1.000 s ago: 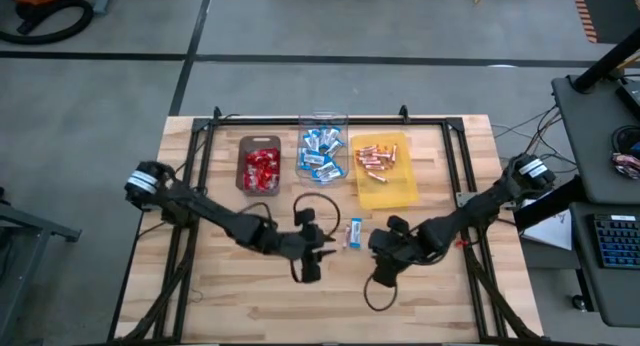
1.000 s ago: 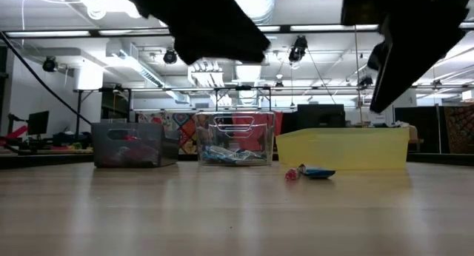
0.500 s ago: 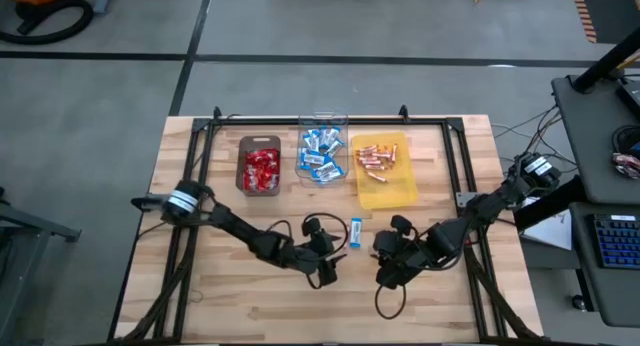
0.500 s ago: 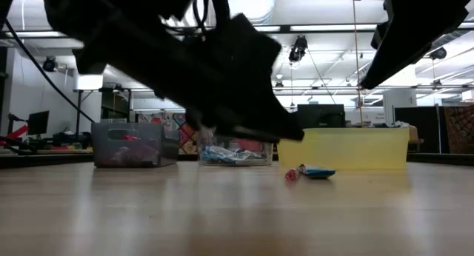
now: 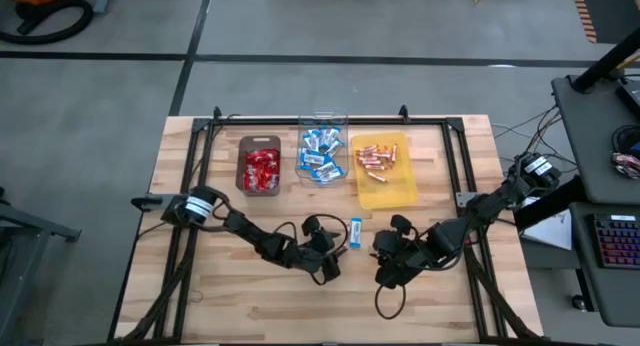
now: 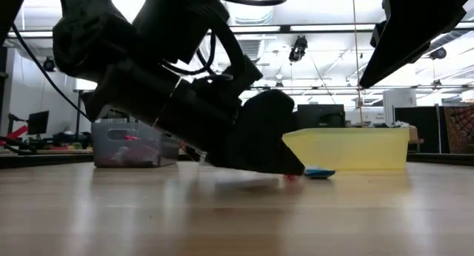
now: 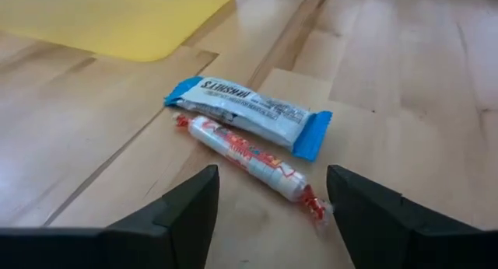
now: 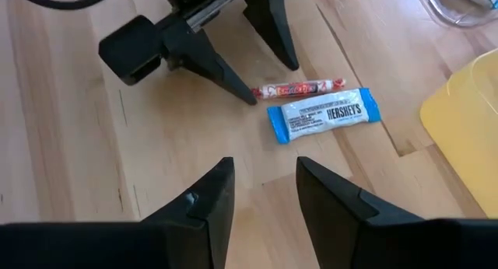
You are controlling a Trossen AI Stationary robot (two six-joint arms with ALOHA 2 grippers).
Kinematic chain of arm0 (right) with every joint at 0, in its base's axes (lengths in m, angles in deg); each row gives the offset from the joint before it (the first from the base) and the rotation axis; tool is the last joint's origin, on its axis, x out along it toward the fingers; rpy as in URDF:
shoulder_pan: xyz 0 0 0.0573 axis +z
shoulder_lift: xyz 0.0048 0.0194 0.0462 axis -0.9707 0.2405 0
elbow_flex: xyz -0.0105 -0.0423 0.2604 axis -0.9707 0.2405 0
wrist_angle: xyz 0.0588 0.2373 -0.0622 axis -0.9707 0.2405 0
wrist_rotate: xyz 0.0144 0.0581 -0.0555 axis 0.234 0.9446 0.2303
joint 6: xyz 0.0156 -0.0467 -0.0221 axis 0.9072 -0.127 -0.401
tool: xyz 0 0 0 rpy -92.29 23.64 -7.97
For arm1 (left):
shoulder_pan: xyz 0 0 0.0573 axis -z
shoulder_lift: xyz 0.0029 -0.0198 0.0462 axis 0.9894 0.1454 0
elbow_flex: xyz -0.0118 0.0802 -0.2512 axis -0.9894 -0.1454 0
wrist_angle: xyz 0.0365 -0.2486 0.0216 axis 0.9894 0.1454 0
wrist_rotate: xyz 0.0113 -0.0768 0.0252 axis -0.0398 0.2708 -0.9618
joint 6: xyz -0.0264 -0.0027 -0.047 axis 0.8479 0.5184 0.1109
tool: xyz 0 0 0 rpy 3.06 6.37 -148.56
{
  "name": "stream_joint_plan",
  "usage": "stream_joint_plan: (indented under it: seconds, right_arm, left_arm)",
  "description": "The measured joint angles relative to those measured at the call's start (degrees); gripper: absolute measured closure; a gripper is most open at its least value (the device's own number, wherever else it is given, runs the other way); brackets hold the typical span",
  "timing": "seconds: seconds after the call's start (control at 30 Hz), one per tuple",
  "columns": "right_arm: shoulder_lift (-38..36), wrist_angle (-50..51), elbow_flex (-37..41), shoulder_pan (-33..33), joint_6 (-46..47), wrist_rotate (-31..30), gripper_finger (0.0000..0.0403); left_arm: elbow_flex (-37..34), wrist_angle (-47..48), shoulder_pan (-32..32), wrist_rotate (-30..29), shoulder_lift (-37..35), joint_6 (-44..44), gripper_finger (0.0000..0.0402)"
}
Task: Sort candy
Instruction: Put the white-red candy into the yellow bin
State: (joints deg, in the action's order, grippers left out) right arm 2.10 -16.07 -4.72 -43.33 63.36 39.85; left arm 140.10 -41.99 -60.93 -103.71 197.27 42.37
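Dark tray holds red packets, clear tray blue bars, yellow tray copper sticks; both grippers' jaws spread, empty.

Low view: left end effector blocks most of red-and-white stick; bar's blue end still visible.

The worktop is pale blond wood with darker seams. Both pincers are matte black: the left pincer and the right pincer. Beyond the left one's fingertips lie a silver-white bar with bright blue ends and dark lettering, and a white stick speckled red and orange. At 12 o'clock sit a dark tray of red packets, a clear tray of blue-and-white bars, and a yellow tray of coppery-pink sticks.
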Motion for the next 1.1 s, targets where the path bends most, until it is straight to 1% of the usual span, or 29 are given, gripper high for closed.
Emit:
stream_joint_plan:
  seconds: [0.17, 0.3, 0.43, 0.67, 0.7, 0.83, 0.93, 1.1]
  right_arm:
    - [0.00, -0.07, 0.00, -0.02, 0.00, -1.28, 0.0275]
    - [0.02, -0.09, 0.00, -0.02, 0.02, -1.36, 0.0273]
    - [0.02, -0.14, 0.00, -0.02, 0.02, -1.37, 0.0271]
    - [0.02, -0.29, 0.00, -0.02, 0.02, -1.41, 0.0279]
    - [0.02, -0.29, 0.00, -0.02, 0.02, -1.41, 0.0280]
    - [0.02, -0.28, 0.16, 0.00, 0.03, -1.41, 0.0278]
    - [0.07, -0.33, 0.45, 0.00, -0.12, -1.43, 0.0276]
    - [0.07, -1.67, 1.99, -0.02, -5.81, -2.04, 0.0276]
  left_arm:
    - [0.00, -0.08, -0.15, -1.24, 0.85, 0.94, 0.0191]
    - [0.00, 1.01, -0.15, -2.41, 0.90, 1.34, 0.0218]
    - [0.00, 1.62, -0.20, -3.03, 0.90, 2.01, 0.0268]
    - [0.00, 2.81, -0.20, -4.95, 0.88, 3.48, 0.0379]
    - [0.00, 2.88, -0.20, -5.26, 0.88, 3.54, 0.0389]
    - [0.00, 3.65, -0.20, -5.31, 0.37, 3.90, 0.0395]
    - [-0.11, 6.64, 0.04, -5.00, -1.20, 3.65, 0.0399]
    - [-0.28, 13.82, 1.39, -4.14, -6.80, 0.05, 0.0401]
